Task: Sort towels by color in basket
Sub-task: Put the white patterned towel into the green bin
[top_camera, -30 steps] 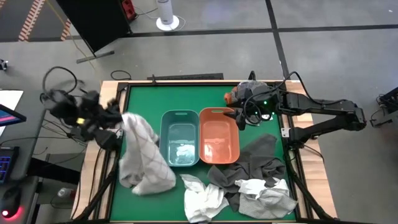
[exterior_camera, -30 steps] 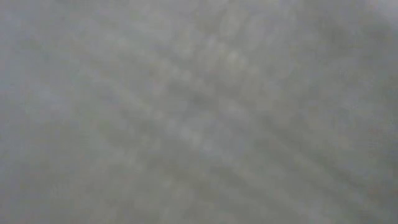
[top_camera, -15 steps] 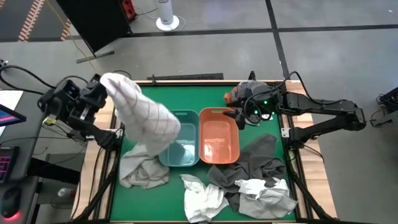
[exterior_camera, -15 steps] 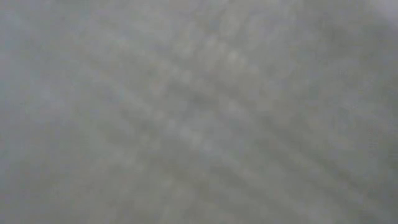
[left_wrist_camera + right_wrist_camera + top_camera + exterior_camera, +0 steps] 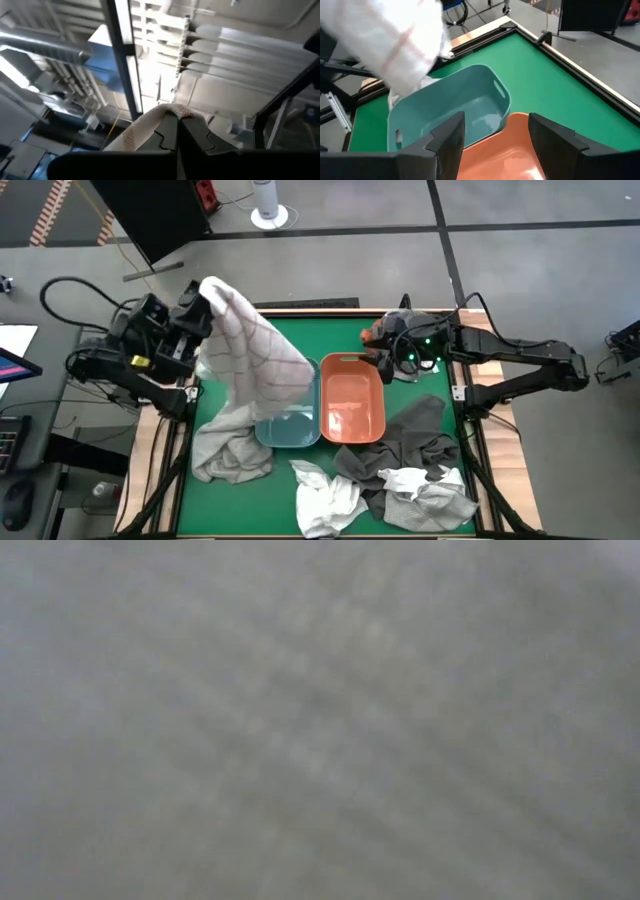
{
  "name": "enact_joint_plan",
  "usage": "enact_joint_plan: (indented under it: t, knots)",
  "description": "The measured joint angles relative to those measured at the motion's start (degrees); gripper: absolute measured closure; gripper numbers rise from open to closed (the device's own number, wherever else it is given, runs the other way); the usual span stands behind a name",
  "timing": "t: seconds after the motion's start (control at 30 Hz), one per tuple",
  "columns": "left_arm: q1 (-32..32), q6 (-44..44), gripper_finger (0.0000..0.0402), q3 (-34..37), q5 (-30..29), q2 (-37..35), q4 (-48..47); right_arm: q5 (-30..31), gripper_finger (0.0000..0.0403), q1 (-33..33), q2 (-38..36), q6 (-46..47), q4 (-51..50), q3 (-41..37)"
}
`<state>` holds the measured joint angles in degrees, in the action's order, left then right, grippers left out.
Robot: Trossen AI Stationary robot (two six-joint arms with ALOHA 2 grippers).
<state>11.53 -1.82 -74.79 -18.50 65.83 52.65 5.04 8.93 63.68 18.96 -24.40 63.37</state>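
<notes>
1. In the upper left of the high view, the left gripper (image 5: 197, 308) holds the checked towel (image 5: 255, 355) up high; its fingers (image 5: 165, 135) are pressed together, pinching a fold of the cloth. Held from the top, the towel hangs in a long drape, probably so that its bulk can be swung over the teal basket (image 5: 290, 425).
2. That towel is white with thin dark checks. It hangs over the teal basket's left side, while a separate grey towel lies bunched on the green table (image 5: 400, 340) at lower left.
3. The right gripper (image 5: 385, 365) waits at the upper edge of the orange basket (image 5: 352, 405), fingers (image 5: 447, 137) spread and holding nothing, likely staying clear of the left arm's work.
4. More towels lie along the bottom of the frame: a white towel (image 5: 325, 495), a dark grey towel (image 5: 415, 435) and a light towel (image 5: 430, 490) on top of it.
5. The low view shows only pale cloth covering the lens.
</notes>
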Motion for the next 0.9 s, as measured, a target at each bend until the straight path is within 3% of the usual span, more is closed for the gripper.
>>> enact_joint_plan:
  t: [0.33,0.57,0.8,0.9]
  knots:
    - [-4.1,6.3,0.0401,-2.2,0.4,2.3,-19.5,2.9,0.0159,1.0,-7.8,1.1,-3.8,0.0]
    - [-6.1,12.4,0.0401,-2.2,0.1,0.2,-41.6,5.6,0.0159,0.9,-12.5,1.1,-6.9,0.0]
    - [-6.1,17.8,0.0401,-2.1,-4.4,-3.6,-71.0,5.6,0.0159,0.8,-11.0,2.0,-8.5,0.0]
    - [-6.1,22.3,0.0401,-2.1,-5.0,-6.4,-78.7,5.6,0.0159,0.8,-9.7,2.1,-8.6,0.0]
